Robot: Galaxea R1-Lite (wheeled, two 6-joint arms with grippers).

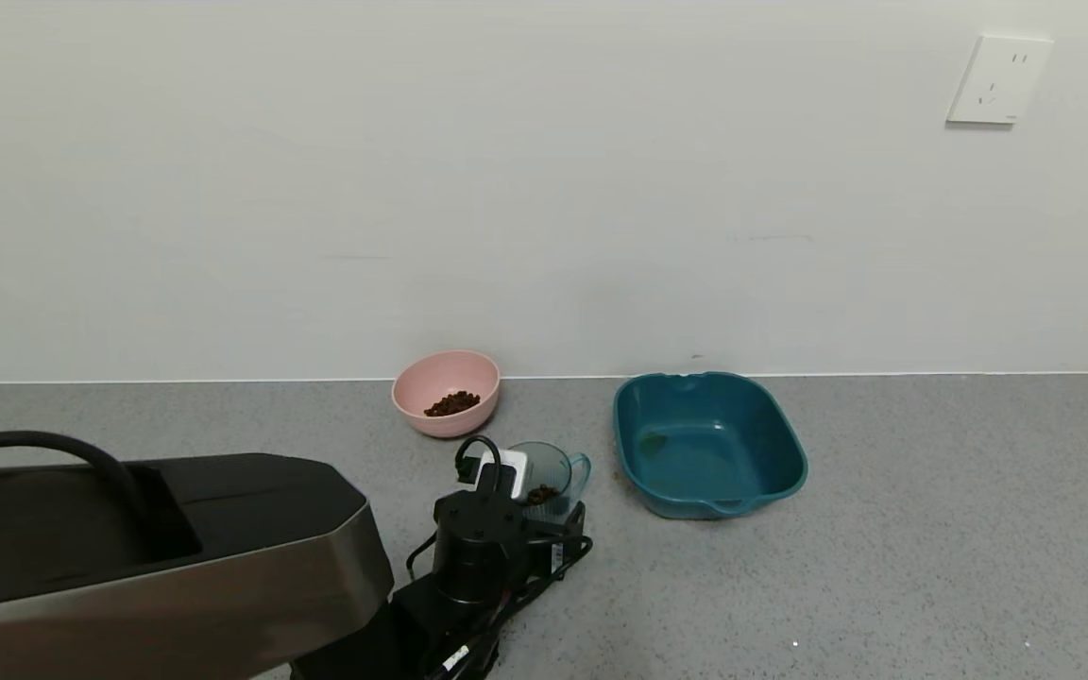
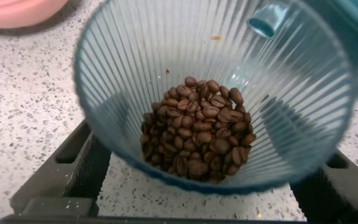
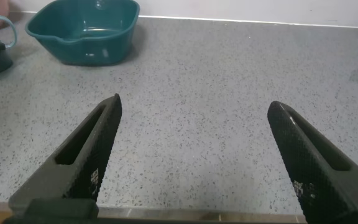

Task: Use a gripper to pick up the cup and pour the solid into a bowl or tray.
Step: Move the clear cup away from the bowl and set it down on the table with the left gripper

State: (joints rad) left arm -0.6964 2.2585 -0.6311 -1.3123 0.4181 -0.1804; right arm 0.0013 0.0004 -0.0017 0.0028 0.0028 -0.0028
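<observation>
The ribbed blue-grey cup (image 1: pixel 558 469) stands on the grey counter, between the pink bowl (image 1: pixel 440 417) and the teal basin. My left gripper (image 1: pixel 549 507) is open around the cup, with one black finger on each side of it. In the left wrist view the cup (image 2: pixel 135 62) fills the picture between the fingers (image 2: pixel 82 171). A heap of dark brown beans (image 2: pixel 197 134) lies in its bottom, and its handle (image 2: pixel 267 18) is on the far side. The pink bowl holds a small heap of beans (image 1: pixel 452 404). My right gripper (image 3: pixel 194 109) is open and empty over bare counter.
A teal squarish basin (image 1: pixel 676 505) sits right of the cup and also shows in the right wrist view (image 3: pixel 86 53). The white wall runs just behind the bowl and basin. A wall socket (image 1: pixel 997 80) is high on the right. My left arm fills the lower left.
</observation>
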